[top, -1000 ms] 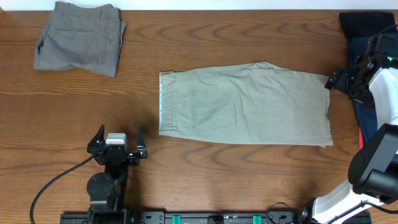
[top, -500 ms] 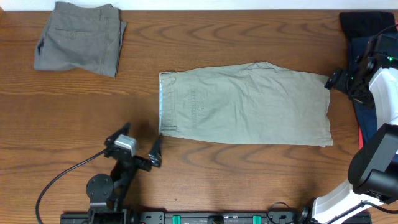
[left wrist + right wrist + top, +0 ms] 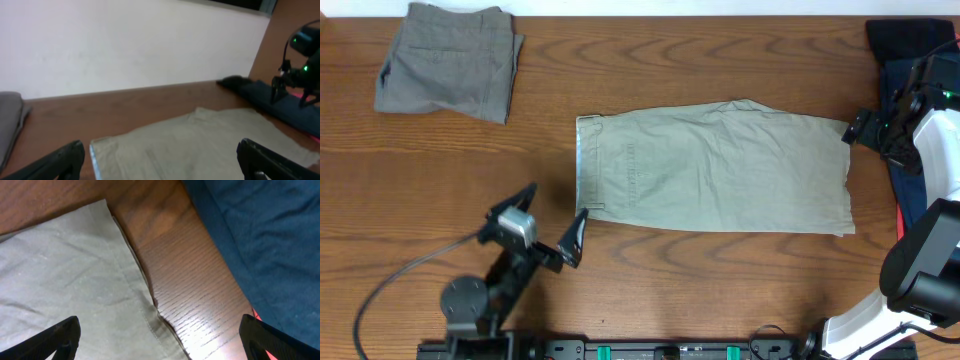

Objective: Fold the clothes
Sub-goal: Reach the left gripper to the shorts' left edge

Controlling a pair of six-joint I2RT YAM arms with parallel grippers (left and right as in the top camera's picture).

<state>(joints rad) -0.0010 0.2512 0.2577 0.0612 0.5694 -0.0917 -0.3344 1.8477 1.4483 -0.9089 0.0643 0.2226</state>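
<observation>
Khaki shorts are what we start folding: our left gripper, fingers spread, hovers beside their near-left corner, and our right gripper, also spread, by the far-right hem, so next we must pinch both.

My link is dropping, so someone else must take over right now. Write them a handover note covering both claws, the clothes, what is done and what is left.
Left claw: open, empty, beside the near waistband corner of the khaki shorts.
Right claw: open, empty, at the shorts' far hem corner.
Khaki shorts lie flat mid-table, waistband to the left.
Done: grey-brown shorts sit folded at the far left corner.
Left: fold the khaki shorts, then the navy cloth and black piece piled at the right edge.
</observation>
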